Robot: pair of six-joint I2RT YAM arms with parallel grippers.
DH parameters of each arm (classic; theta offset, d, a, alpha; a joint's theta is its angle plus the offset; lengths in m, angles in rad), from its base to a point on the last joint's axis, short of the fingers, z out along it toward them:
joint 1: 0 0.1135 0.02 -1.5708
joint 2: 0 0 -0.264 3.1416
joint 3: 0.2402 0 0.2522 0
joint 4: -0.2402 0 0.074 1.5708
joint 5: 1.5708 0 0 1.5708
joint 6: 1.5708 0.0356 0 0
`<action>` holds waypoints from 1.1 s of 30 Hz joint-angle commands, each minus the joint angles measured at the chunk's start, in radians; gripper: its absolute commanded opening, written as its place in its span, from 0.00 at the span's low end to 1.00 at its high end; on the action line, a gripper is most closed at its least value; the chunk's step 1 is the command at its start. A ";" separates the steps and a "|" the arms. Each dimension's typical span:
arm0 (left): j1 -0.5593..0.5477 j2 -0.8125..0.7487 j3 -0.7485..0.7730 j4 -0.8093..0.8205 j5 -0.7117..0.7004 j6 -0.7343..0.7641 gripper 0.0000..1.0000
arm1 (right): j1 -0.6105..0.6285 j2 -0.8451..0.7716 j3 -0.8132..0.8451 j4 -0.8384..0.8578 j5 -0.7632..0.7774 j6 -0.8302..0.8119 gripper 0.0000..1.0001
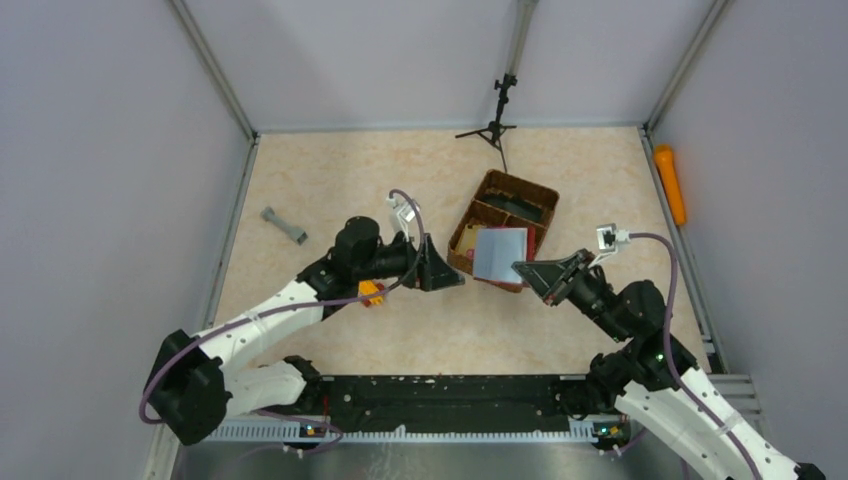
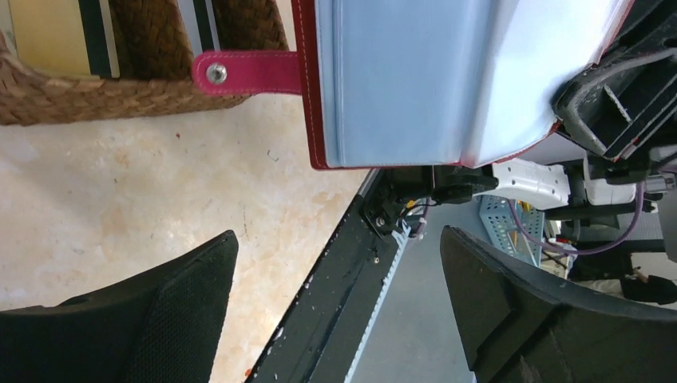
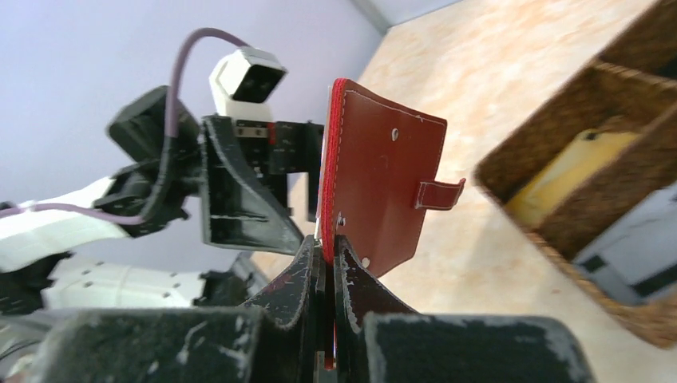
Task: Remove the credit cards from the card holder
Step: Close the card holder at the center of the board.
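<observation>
R jaws are clamped shut on the right edge of the card holder (image 3: 383,183). They hold it upright in the air by the near rim of the wicker basket (image 2: 96,96): red outside to the R wrist cam, pale lining toward the L arm, tab sticking out sideways. L jaws stand wide open w/ nothing between them, a little short of the lining.

No card shows on the part of the lining that's visible, so the step in hand is prob. a check for leftovers. To do it well:
- R pinch firm, holder level.
- L jaws in square to the pocket mouth.
- Nip only a card edge, not the lining.
- Pull along the pocket line, not across it.

Main risk is the holder twisting in the R pinch.

The basket is divided. One compartment has a tan-gold card (image 3: 559,171), the next a grey card (image 3: 639,255) w/ a dark stripe. Both look like the credit cards, already out. Can't tell what's in the other compartments.
</observation>
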 commanded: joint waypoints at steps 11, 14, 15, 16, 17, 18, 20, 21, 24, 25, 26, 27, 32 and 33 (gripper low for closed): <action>0.021 -0.303 -0.342 0.497 -0.031 -0.200 0.99 | -0.008 0.097 -0.145 0.576 -0.323 0.346 0.00; 0.022 -0.296 -0.341 0.513 -0.024 -0.220 0.99 | -0.008 0.118 -0.158 0.636 -0.351 0.387 0.00; 0.023 -0.288 -0.336 0.513 -0.017 -0.225 0.99 | -0.008 0.122 -0.161 0.652 -0.357 0.395 0.00; 0.024 -0.277 -0.331 0.514 -0.012 -0.233 0.99 | -0.008 0.130 -0.165 0.667 -0.361 0.404 0.00; 0.024 -0.268 -0.326 0.519 -0.005 -0.241 0.99 | -0.008 0.132 -0.167 0.671 -0.362 0.411 0.00; 0.024 -0.259 -0.325 0.531 0.002 -0.251 0.99 | -0.008 0.135 -0.169 0.676 -0.364 0.416 0.00; 0.023 -0.247 -0.334 0.587 0.018 -0.277 0.94 | -0.008 0.140 -0.175 0.682 -0.368 0.425 0.00; 0.024 -0.240 -0.342 0.625 0.026 -0.295 0.85 | -0.008 0.143 -0.178 0.685 -0.371 0.429 0.00; 0.025 -0.215 -0.371 0.749 0.046 -0.371 0.53 | -0.008 0.152 -0.180 0.671 -0.378 0.426 0.00; 0.026 -0.203 -0.375 0.787 0.054 -0.392 0.50 | -0.008 0.154 -0.181 0.661 -0.378 0.419 0.00; 0.026 -0.191 -0.377 0.819 0.066 -0.407 0.49 | -0.009 0.156 -0.179 0.645 -0.375 0.413 0.00; 0.026 -0.181 -0.378 0.839 0.073 -0.421 0.49 | -0.008 0.157 -0.176 0.624 -0.371 0.403 0.00; 0.025 -0.170 -0.377 0.889 0.095 -0.455 0.34 | -0.008 0.150 -0.148 0.476 -0.332 0.314 0.00; 0.026 -0.175 -0.377 0.885 0.096 -0.454 0.30 | -0.008 0.148 -0.149 0.460 -0.325 0.302 0.00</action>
